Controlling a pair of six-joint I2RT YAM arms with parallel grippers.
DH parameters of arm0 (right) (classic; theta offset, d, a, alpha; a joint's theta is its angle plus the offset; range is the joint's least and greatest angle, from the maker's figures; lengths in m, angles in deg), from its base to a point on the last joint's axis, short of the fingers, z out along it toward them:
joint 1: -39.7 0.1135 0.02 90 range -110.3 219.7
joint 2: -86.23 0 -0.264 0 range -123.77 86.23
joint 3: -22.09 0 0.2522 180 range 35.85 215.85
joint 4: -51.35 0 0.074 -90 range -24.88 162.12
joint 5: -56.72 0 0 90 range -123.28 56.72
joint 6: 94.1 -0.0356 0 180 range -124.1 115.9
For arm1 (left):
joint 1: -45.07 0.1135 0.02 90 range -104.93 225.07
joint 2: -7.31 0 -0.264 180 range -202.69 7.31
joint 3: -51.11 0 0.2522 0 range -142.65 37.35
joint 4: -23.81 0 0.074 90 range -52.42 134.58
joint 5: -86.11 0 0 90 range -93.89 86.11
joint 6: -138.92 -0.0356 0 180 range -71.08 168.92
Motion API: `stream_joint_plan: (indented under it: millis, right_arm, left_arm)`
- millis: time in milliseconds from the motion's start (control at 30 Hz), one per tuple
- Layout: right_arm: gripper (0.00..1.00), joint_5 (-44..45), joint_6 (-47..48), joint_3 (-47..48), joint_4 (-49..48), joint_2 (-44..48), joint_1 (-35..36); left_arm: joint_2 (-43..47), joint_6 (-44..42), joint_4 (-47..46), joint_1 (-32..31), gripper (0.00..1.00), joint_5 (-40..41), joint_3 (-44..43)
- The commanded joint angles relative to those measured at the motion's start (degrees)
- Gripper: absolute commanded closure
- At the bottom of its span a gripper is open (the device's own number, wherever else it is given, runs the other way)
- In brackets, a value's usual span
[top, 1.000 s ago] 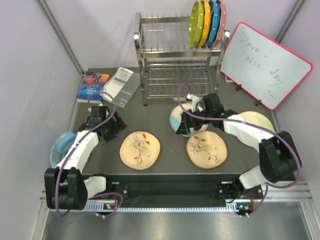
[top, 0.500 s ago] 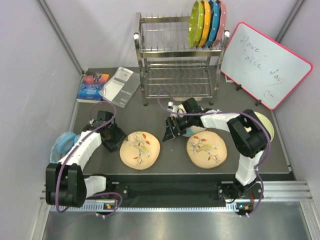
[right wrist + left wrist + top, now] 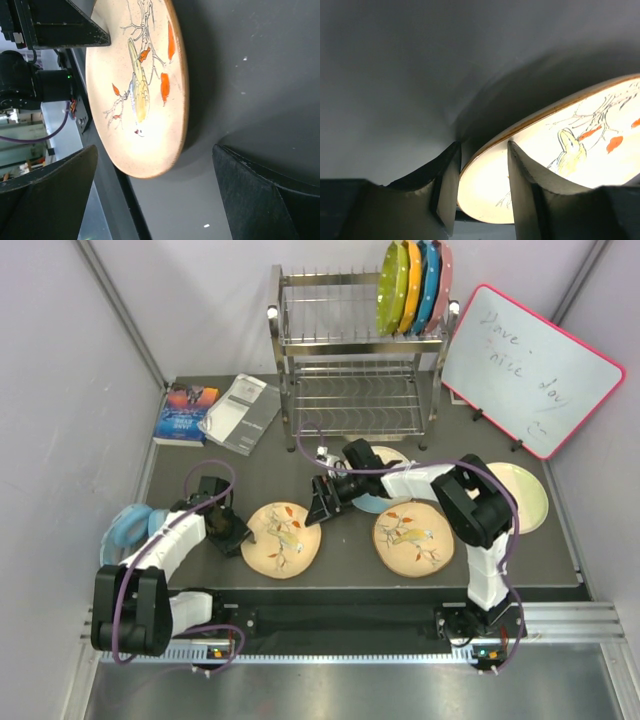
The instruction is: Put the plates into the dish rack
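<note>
Left claw point(image 3: 483, 149) straddles rim of left tan plate point(image 3: 545, 167), jaws apart

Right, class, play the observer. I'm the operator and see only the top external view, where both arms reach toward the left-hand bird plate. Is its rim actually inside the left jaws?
Observer: Yes. In the left wrist view the bird plate has its rim between the two fingers of the left jaws. They look open around it, not pinched on it.
Operator: And the right jaws, are they on it too?
Observer: No. The right wrist view shows the right jaws spread wide, with each finger at an edge of the picture. The painted face of the same plate lies ahead between them, untouched.
</note>
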Motion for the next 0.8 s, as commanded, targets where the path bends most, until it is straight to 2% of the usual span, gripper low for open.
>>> stream_joint_plan:
  millis: [0, 133, 333, 567, 767]
  right_arm:
    - [0.03, -0.3, -1.6, 0.8, 0.0, -1.8, 1.4]
    - [0.05, -1.7, -3.3, 1.9, -0.9, -3.7, 1.8]
    - [0.15, -4.2, -10.6, 2.8, -10.8, -6.0, 2.8]
    - [0.33, -5.2, -12.0, 4.2, -12.8, -6.8, 4.2]
    - [0.4, -6.7, -11.5, 4.0, -12.8, -6.8, 4.5]
  left_arm:
    - [-1.4, 1.0, -2.9, -0.2, 0.57, -2.3, 2.4]
    - [-2.0, 1.7, -4.9, -0.3, 0.6, -3.2, 3.0]
    - [-2.9, 1.8, -7.6, -0.6, 0.61, -3.7, 3.2]
    - [-2.7, 1.4, -9.3, -0.8, 0.61, -3.2, 3.2]
    - [-2.5, 1.1, -12.3, -0.8, 0.61, -3.2, 3.5]
